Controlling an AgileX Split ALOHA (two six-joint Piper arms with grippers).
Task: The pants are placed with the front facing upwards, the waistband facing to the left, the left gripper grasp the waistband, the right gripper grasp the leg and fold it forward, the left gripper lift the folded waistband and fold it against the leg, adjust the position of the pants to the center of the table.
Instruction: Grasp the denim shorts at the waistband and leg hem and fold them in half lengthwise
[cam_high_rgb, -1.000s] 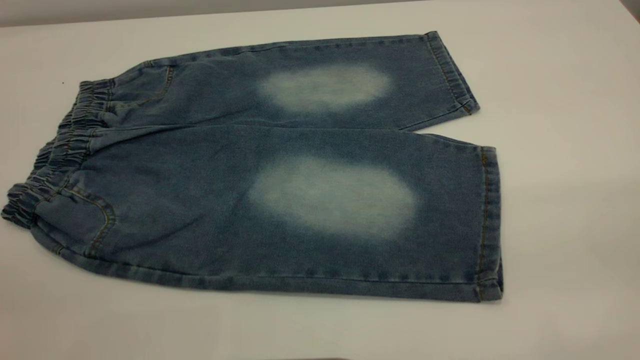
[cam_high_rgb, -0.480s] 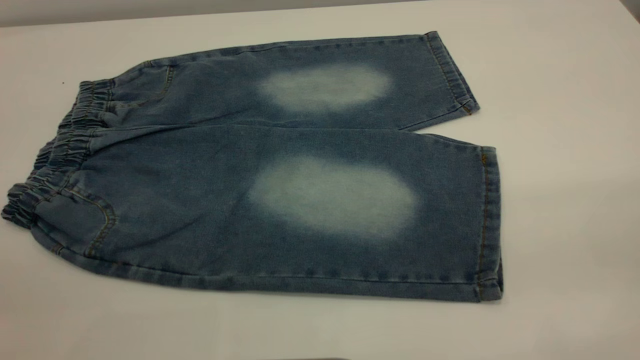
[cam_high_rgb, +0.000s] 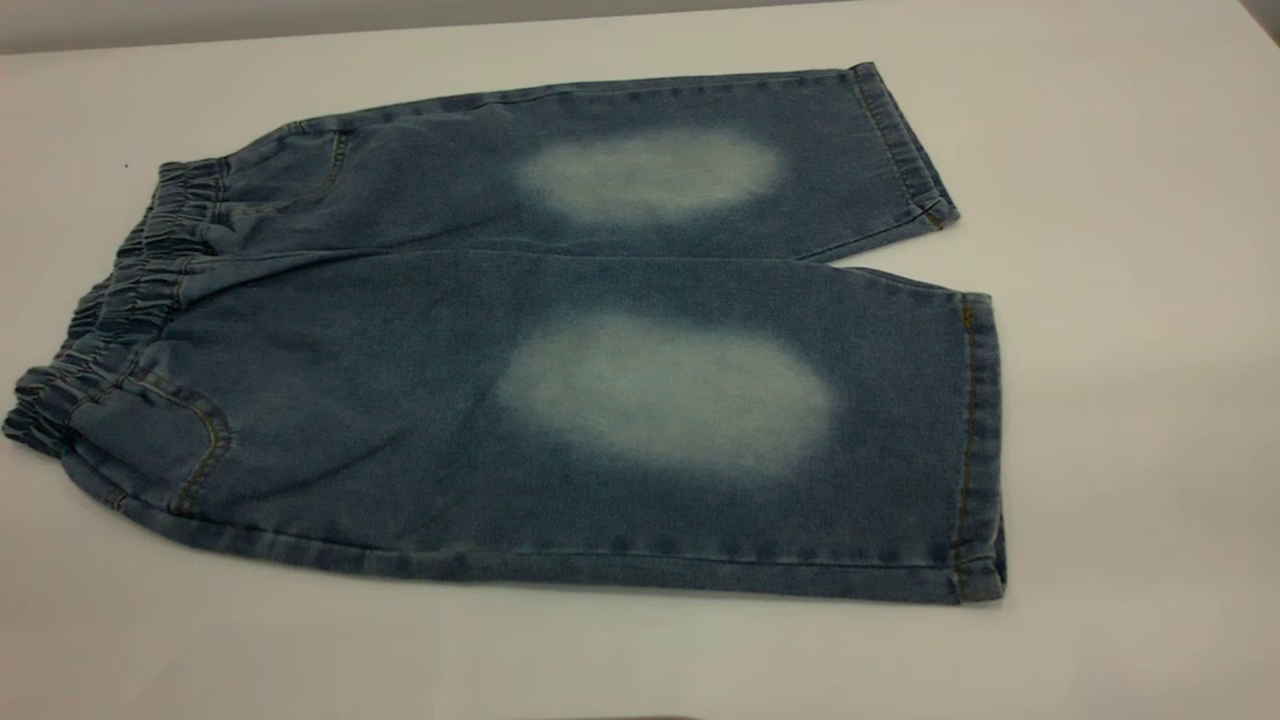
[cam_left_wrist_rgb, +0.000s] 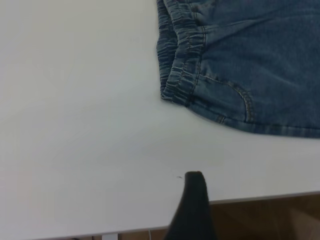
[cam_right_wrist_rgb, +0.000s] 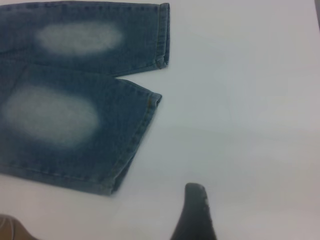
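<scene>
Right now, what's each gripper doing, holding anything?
Left gripper: holding nothing, off the pants, near the table edge; open or shut cannot be told.
Right gripper: holding nothing, over bare table beside the leg hems; open or shut cannot be told.

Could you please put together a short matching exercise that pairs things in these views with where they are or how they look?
Column one:
1. the waistband
2. the near leg
3. the far leg
4. the left pincer's fingertip

Column two:
A. over bare table, clear of the denim, near the table's edge
B. gathered and ruffled, at the exterior view's left end of the pants
C. lies flat, bearing the larger-looking pale oval
D. its hem ends toward the table's back edge

Pairs: 1-B, 2-C, 3-D, 4-A
</scene>
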